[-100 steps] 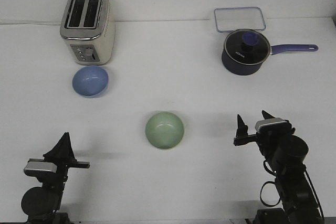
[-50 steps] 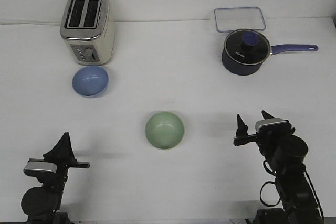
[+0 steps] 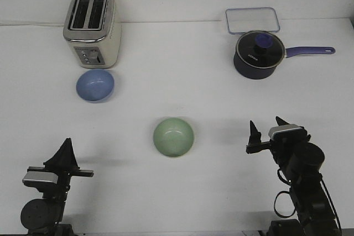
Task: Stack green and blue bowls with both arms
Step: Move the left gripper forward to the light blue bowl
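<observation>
Front cam only. White surface carries everything.

R arm: low at near-right corner, wrist raised, right claw pointing away from robot over the surface. Two fingertips visibly apart w/ gap between them, nothing in the gap, so claw is released. Hangs clear of all objs.

L arm: low at near-left corner, left claw seen edge-on as one dark wedge w/ a thin bar sticking out to the right. Fingers overlap from this angle, so can't tell whether spread or clenched. Nothing seen in it.

Objs, largest to smallest:
- Toaster, cream/chrome, upright, far left, two slots up.
- Saucepan, dark navy, lid on, purple knob, purple handle pointing right; far right.
- Clear container, rectangular, just behind saucepan.
- Green bowl, upright, open side up, mid-surface. Between the two claws, nearer the right claw, to its left and at abt same depth. Apart from both.
- Blue bowl, upright, open side up, just in front of toaster. Well ahead of left claw, on L arm's side. Bowls well apart, not stacked.
</observation>
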You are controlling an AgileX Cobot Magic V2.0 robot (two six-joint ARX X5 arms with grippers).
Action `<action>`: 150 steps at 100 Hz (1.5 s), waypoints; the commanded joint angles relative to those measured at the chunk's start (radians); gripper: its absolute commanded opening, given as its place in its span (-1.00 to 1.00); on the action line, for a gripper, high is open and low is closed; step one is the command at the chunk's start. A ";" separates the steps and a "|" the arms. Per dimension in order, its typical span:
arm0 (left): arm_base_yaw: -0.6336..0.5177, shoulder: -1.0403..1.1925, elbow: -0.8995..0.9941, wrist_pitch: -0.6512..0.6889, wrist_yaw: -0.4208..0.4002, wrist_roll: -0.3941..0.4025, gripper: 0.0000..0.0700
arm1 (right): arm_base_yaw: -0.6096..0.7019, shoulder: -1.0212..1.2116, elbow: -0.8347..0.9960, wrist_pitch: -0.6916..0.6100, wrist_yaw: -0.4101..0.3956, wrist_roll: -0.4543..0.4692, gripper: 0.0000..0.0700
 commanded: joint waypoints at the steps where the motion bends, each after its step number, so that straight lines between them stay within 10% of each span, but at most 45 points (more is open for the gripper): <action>1: 0.000 0.008 0.056 -0.003 -0.003 -0.030 -0.97 | 0.001 0.005 0.010 0.008 -0.001 0.011 0.62; 16: 0.000 0.115 0.232 -0.148 -0.003 -0.141 -0.97 | 0.001 0.005 0.010 0.008 -0.001 0.011 0.62; 68: 0.000 0.881 1.001 -0.838 -0.002 -0.105 -0.97 | 0.001 0.005 0.010 0.003 -0.001 0.015 0.62; 133: 0.000 1.003 1.049 -0.838 -0.002 -0.140 -0.95 | 0.001 0.005 0.010 0.003 -0.001 0.015 0.62; 140: 0.000 1.003 1.049 -0.838 -0.002 -0.140 -0.73 | 0.001 0.005 0.010 0.003 -0.001 0.015 0.62; 150: 0.000 1.006 1.049 -0.837 -0.002 -0.139 0.11 | 0.001 0.005 0.010 0.003 -0.001 0.015 0.62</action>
